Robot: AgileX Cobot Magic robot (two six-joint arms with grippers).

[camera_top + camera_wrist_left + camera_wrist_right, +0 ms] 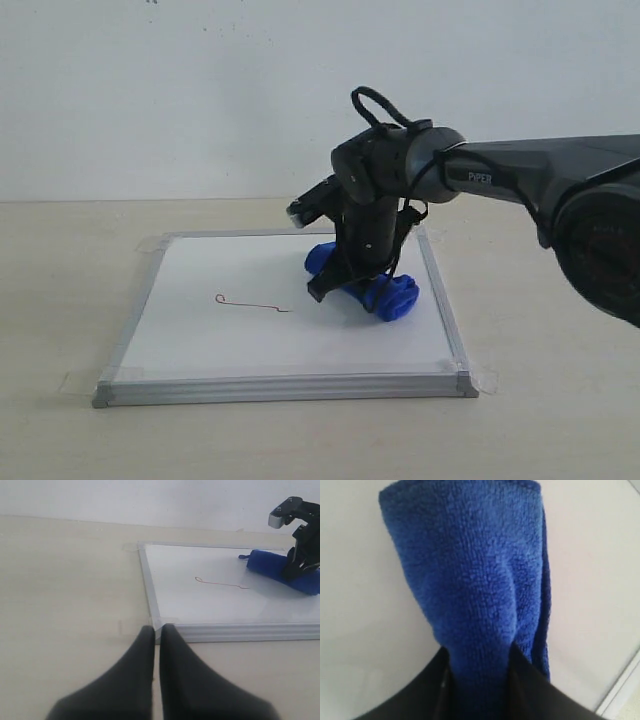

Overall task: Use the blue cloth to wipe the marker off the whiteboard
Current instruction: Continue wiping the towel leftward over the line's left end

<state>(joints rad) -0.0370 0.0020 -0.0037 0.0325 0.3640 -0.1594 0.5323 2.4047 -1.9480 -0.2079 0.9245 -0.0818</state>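
Now my right gripper [477,652] pinches the blue cloth [470,570] on the whiteboard [200,340], near the unwiped marker [250,303]; next, I judge, a sweep across it. My left gripper [156,630], jaws together, sits off the whiteboard.

Exterior and low left wrist cameras share the whiteboard [200,330]; right wrist camera sits close above it.

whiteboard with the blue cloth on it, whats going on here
The right pincer is shut on the blue cloth, which rests on the whiteboard near its right edge in the exterior view. The red marker line is unwiped, a little to the left of the cloth. The left pincer is shut on nothing, just off one corner of the board.
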